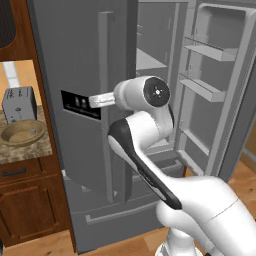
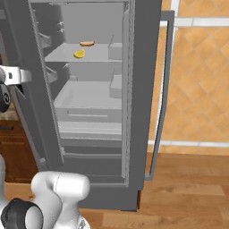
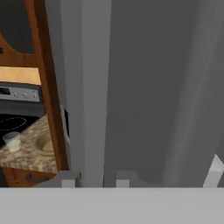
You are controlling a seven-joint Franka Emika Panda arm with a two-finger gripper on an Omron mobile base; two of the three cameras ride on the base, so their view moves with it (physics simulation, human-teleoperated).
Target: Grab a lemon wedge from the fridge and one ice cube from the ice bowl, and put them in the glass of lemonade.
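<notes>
I have the pincer (image 3: 92,177) up against the fridge (image 1: 85,60), its two pale grey tips rising either side of the long upright handle (image 3: 94,87) of the shut left door. The jaws look fairly narrow, with the handle between them, but I cannot tell from here whether they are pressing on it or standing just off it.

The right door (image 1: 220,90) is swung wide. Off to the pincer's right and deeper in, the lemon wedge (image 2: 79,53) lies on an upper shelf (image 2: 98,56), with a flat brownish item (image 2: 87,43) just behind it. To the pincer's left, past the wooden cabinet edge, the granite counter (image 1: 30,145) carries the ice bowl (image 1: 22,132) in front of a toaster (image 1: 19,104), and the glass of lemonade (image 3: 12,141) stands on the same counter.

I judge that wedge to be very light and soft, with a slick wet face and a firmer rind. It is tiny, so I would take it low, across its two flat cut faces near the thick rind end, closing gently. Too hard a squeeze would likely crush it or squirt it sideways. There is plenty of open space above it, but I expect to reach in nearly level.
</notes>
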